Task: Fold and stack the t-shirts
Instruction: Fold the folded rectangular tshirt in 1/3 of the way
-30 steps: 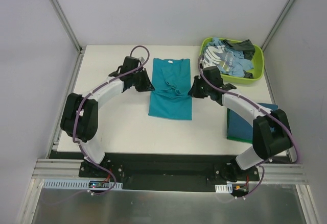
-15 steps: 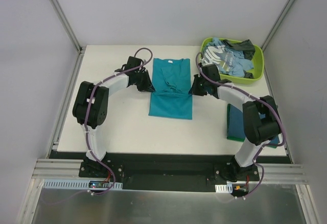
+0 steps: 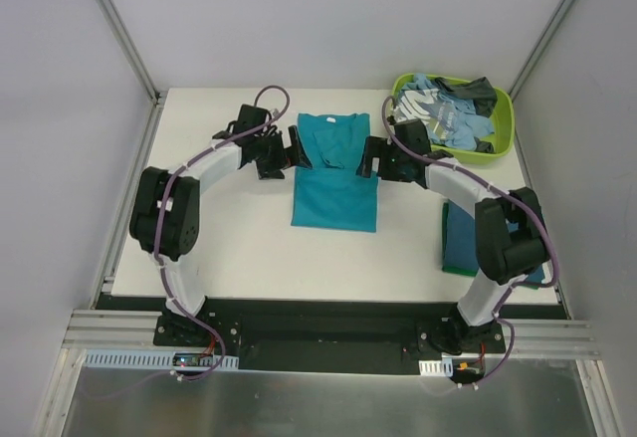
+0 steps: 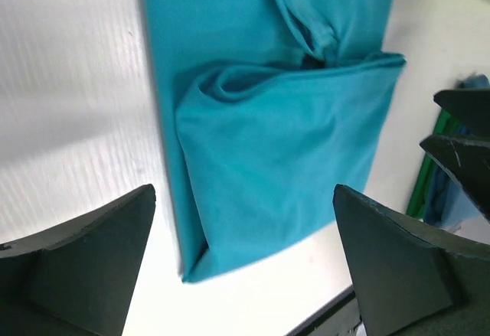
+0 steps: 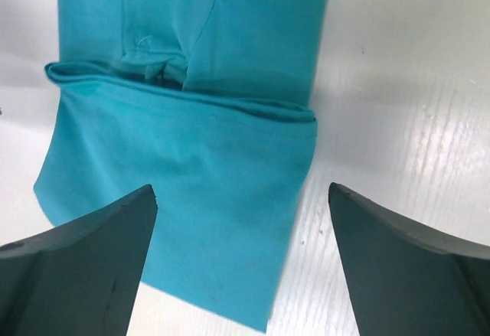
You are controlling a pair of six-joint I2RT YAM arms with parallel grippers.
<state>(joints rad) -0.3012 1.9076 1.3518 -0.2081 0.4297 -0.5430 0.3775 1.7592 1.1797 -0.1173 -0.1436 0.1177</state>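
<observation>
Both of my arms have drawn inward and a little toward the top of the frame since the earlier views. My left gripper (image 3: 301,147) now sits at the left edge of the bright teal t-shirt (image 3: 335,198), and my right gripper (image 3: 369,156) sits at its right edge, so the two face each other across the cloth. The bunched wrinkle at mid-shirt has given way to a straighter crease running across it, level with my grippers.

The shirt lies flat on the white table (image 3: 219,238) at the centre of the overhead view, collar toward the top of the frame. In both wrist views my fingers are spread wide and hold nothing. Between them I see the shirt's nearer part lying as a smooth upper layer. Its folded edge crosses the frame, and a small pucker sits where it meets the layer beneath.

At the upper right of the overhead view stands the lime-green tub (image 3: 505,126). It holds a jumbled heap, with a light blue printed t-shirt (image 3: 430,110) toward its left and a dark grey t-shirt (image 3: 478,92) toward its right. At the right edge of the table a folded blue-teal t-shirt (image 3: 461,238) rests on a green t-shirt (image 3: 456,272). My right arm hides part of both.
</observation>
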